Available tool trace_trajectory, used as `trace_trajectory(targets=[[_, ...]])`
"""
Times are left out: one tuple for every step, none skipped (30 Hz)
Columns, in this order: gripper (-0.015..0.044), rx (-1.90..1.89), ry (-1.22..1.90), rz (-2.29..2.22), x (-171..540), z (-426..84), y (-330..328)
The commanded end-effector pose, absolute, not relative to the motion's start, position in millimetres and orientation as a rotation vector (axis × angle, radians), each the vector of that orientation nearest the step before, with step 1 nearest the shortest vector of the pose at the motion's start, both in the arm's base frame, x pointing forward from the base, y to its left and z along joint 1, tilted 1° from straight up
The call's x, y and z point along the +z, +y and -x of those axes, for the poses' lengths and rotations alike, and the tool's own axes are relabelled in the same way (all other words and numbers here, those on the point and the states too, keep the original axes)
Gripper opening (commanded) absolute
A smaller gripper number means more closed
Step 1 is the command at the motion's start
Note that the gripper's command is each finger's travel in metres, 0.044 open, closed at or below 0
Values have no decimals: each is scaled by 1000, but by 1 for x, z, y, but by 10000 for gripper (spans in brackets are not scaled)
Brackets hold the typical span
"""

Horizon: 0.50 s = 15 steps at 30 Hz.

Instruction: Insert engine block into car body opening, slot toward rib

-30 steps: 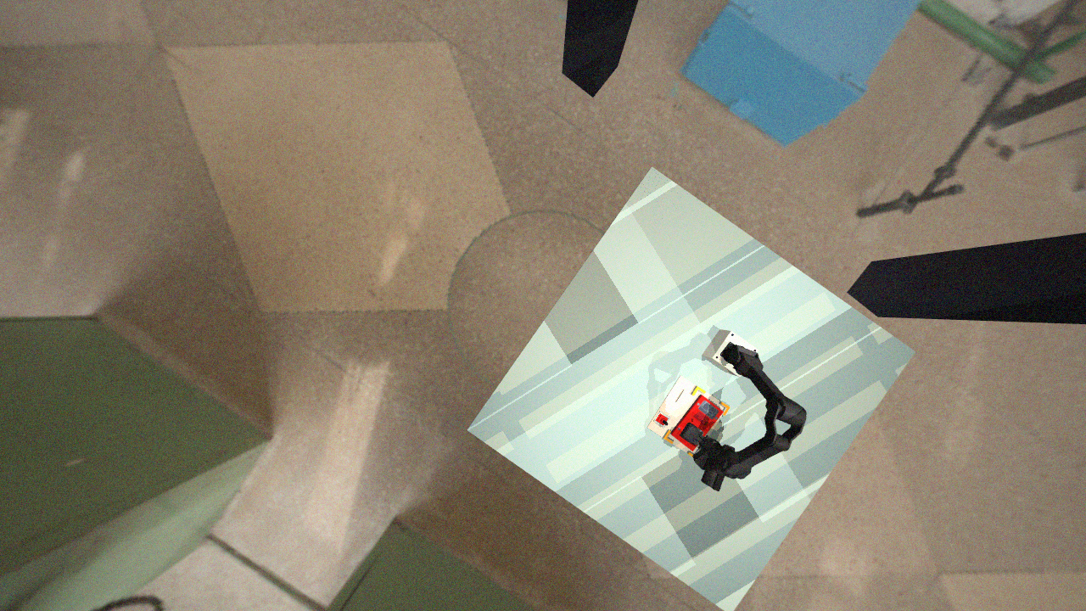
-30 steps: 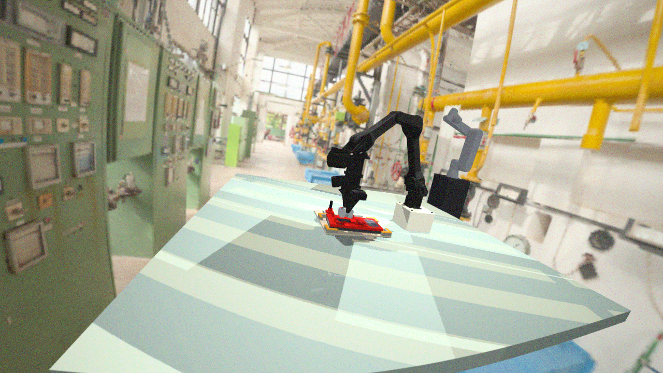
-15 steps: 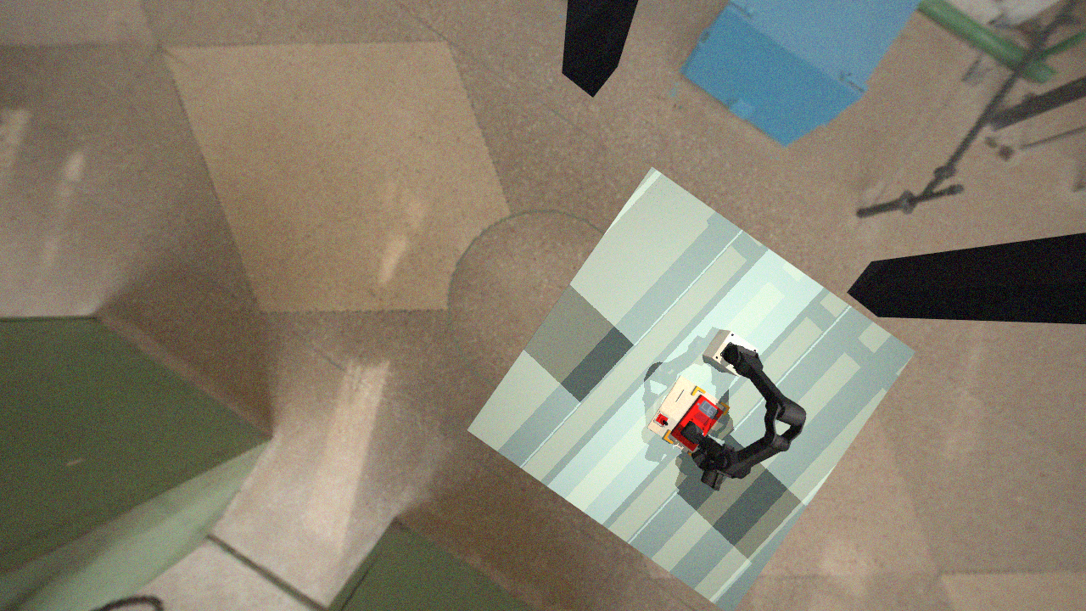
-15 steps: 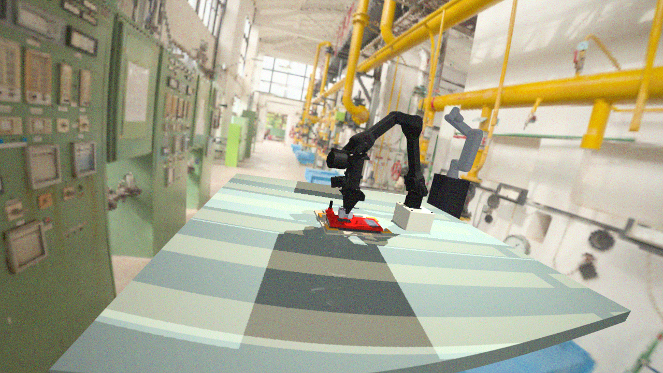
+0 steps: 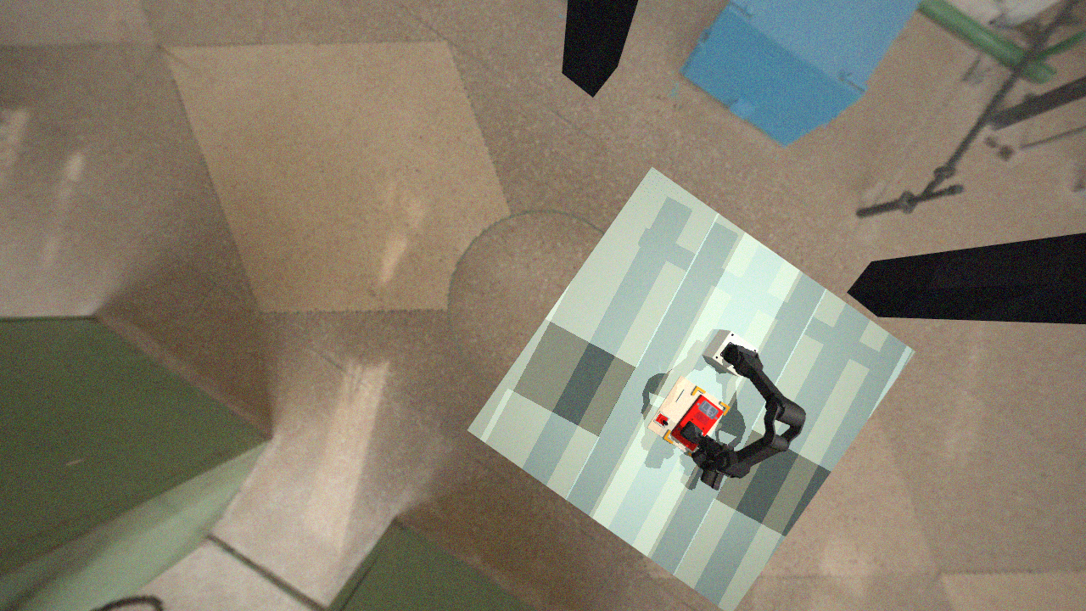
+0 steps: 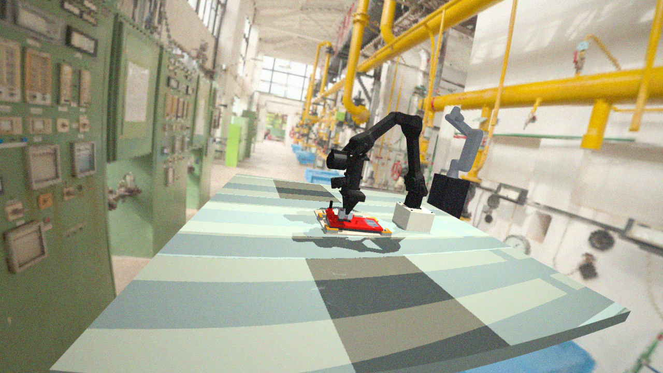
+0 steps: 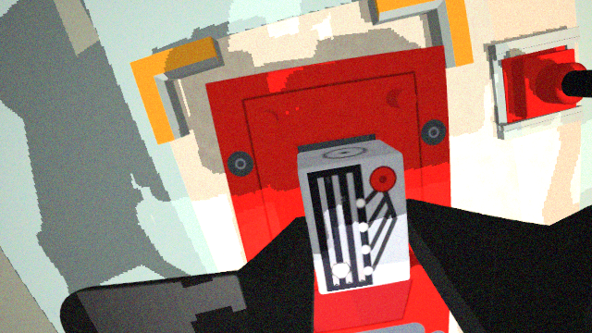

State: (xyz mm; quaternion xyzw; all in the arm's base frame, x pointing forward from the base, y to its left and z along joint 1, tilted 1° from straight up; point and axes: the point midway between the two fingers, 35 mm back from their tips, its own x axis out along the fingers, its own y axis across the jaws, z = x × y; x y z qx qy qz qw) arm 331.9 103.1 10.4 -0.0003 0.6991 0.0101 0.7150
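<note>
The engine block [image 7: 353, 217] [image 6: 342, 214] is a grey box with black stripes and a red disc on one side face. My gripper [image 7: 353, 219] [image 6: 346, 212] is shut on it, one black finger on each side. The block stands upright at the car body's opening [image 7: 338, 143], whose dark far edge shows just beyond it. The red car body [image 7: 324, 111] [image 6: 359, 223] [image 5: 691, 416] lies flat below. The block still rises well above the body's top. Its lower end, the rib and most of the opening are hidden, so I cannot tell how deep it sits.
The body lies on a cream board [image 7: 472, 171] between orange corner brackets [image 7: 148, 97] [image 7: 460, 37]. A red part [image 7: 513, 92] with a black upright peg stands in a grey frame beside it. The arm's white base block [image 6: 412, 219] stands close by on the striped table [image 6: 231, 301].
</note>
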Motion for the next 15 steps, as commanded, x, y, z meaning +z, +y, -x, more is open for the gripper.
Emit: trace_trajectory(targets=[[158, 20, 1551, -7, 9, -331, 104], [158, 19, 1551, -9, 8, -331, 104], [158, 17, 1551, -10, 8, -331, 104], [158, 16, 1551, -12, 8, -331, 104], [158, 14, 1551, -13, 8, -331, 104], [158, 13, 1551, -14, 8, -331, 104], [158, 13, 1551, -15, 7, -331, 104], [158, 13, 1551, -15, 7, -331, 104], [158, 13, 1551, -15, 7, -331, 104], [158, 13, 1551, -14, 7, -331, 104], [158, 14, 1551, -14, 7, -331, 104], [158, 14, 1551, -13, 6, -331, 104], [158, 15, 1551, -13, 6, -331, 104], [158, 15, 1551, -12, 6, -331, 104], [158, 16, 1551, -12, 6, -331, 104]])
